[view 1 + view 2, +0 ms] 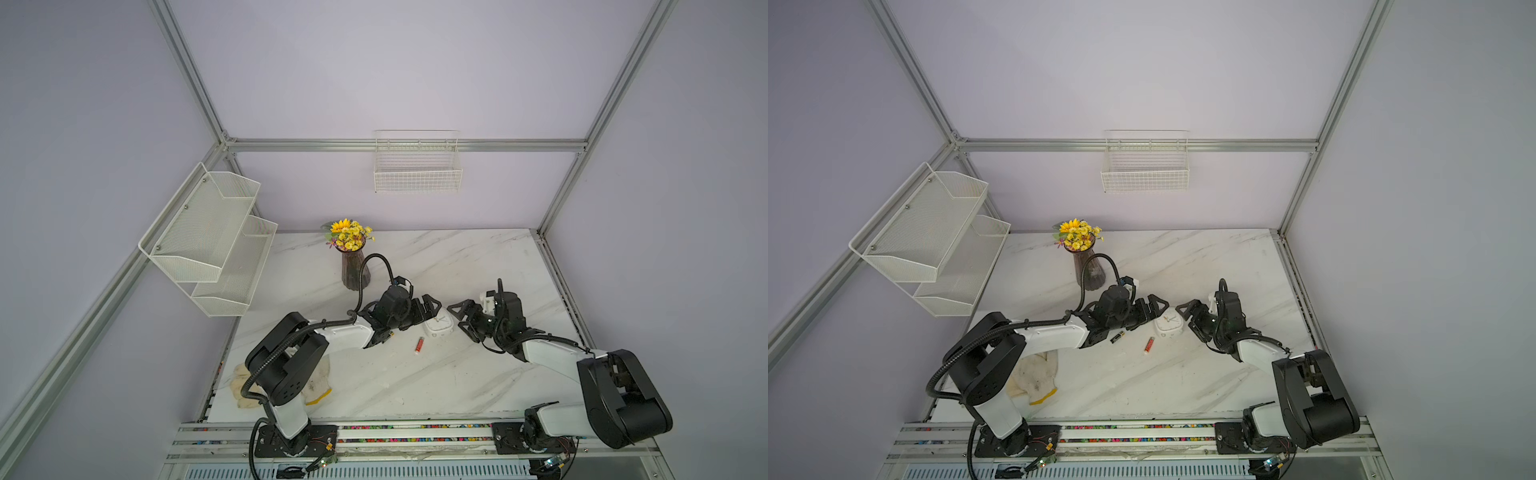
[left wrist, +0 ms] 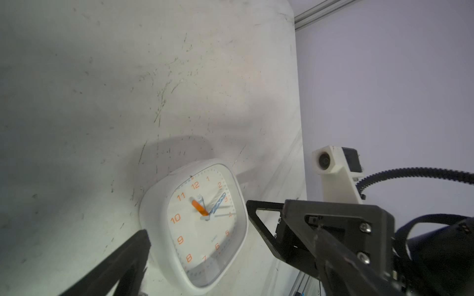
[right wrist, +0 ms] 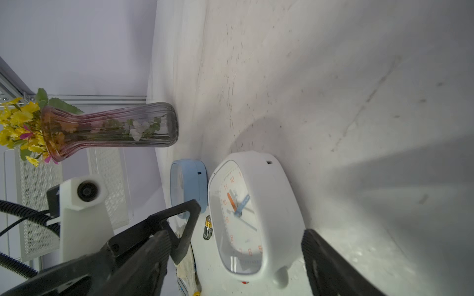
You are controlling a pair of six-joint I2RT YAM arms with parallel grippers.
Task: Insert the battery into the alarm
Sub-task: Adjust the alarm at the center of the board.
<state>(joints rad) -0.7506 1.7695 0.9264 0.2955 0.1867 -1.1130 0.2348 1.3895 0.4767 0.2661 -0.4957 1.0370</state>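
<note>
Spread black fingers (image 3: 323, 258) of the right gripper (image 1: 460, 320) and left gripper (image 1: 430, 313) flank, without clamping, the white rounded-square plastic alarm clock (image 1: 437, 325), which lies face-up on the marble bench (image 1: 415, 386), its back hidden. Red cylindrical battery (image 1: 419, 345) rests loose just beside it: probably light, rigid, slick, apt to roll; best pinched mid-barrel. Black-and-gold battery (image 1: 1118, 337), pale-blue clock (image 3: 189, 179) and ribbed glass flower vase (image 1: 354, 270) stand nearby.
</note>
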